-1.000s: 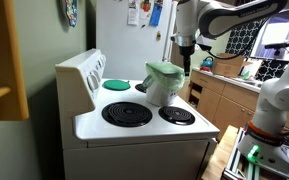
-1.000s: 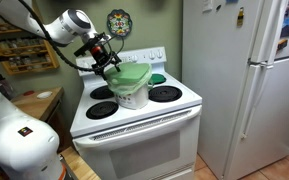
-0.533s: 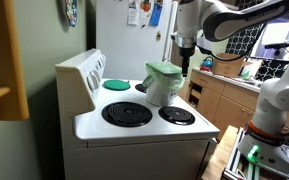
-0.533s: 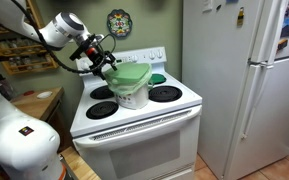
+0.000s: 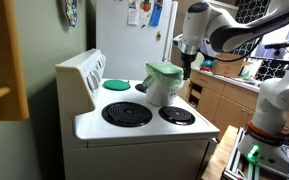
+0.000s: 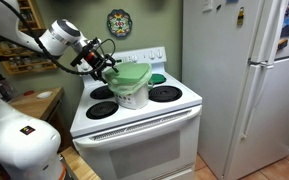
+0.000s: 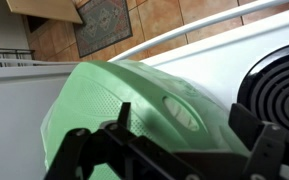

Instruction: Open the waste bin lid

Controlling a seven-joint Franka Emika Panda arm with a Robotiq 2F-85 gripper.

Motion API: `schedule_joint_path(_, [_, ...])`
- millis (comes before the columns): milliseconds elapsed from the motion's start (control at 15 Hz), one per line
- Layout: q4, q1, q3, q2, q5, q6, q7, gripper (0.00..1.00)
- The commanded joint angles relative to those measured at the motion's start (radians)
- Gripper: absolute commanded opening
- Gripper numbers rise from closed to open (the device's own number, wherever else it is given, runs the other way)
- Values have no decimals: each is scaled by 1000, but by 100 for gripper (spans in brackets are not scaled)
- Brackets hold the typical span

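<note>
Little has changed: the gripper (image 6: pixel 107 71), fingers spread apart, has only tilted and sunk slightly beside the bin (image 6: pixel 132 96), whose lid (image 6: pixel 134 74) lies shut just ahead, so opening remains undone.

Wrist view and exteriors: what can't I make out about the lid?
- Hinge of the green plastic lid: outside the wrist view; too small in both exterior views.
- Whether the black gripper touches it: too small in an exterior view; fingertips visible in the wrist view, but their distance from the lid is hard to judge.
</note>
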Motion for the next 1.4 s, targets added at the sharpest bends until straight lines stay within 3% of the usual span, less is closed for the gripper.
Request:
schedule_joint_path(0, [-66,10,-26,-40,-74,81,-64,100])
schedule_joint_path(600, [-118,12,-51,-46,-157,210,-96,100])
schedule_joint_path(1333, [-99,25,-61,-116,-166,176,-184,100])
